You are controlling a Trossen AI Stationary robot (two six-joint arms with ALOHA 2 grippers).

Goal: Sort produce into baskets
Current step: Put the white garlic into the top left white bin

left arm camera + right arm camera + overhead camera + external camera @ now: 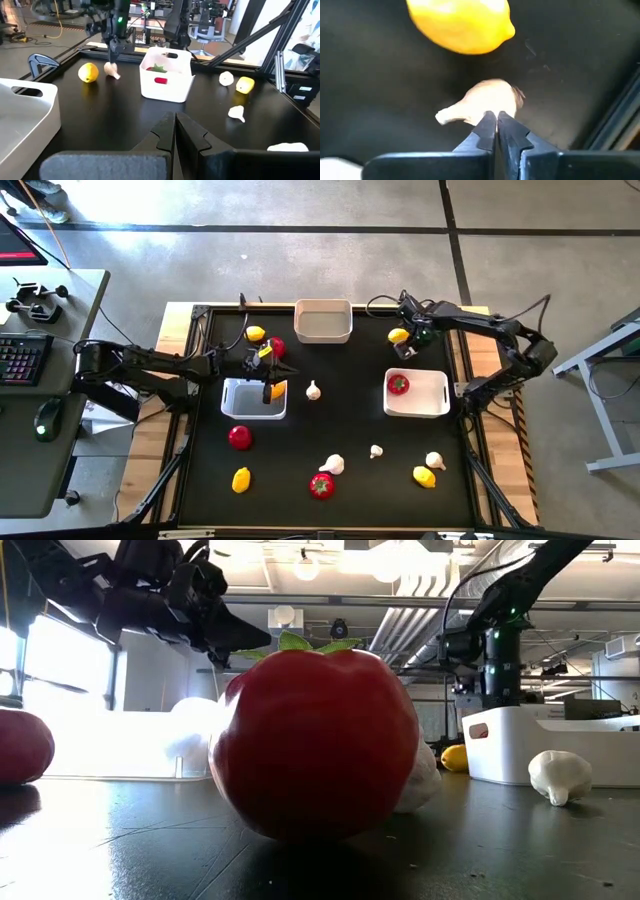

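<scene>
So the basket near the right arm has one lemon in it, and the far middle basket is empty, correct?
Not quite. The piece in the basket near the right arm is a red tomato with a green top, not a lemon. The high view shows it plainly, and the left wrist view confirms it. The far middle basket is indeed empty.

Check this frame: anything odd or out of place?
Yes: the right tool is shut just short of the garlic bulb beside the lemon, its fingers together with nothing between them, so the grab looks missed.
</scene>
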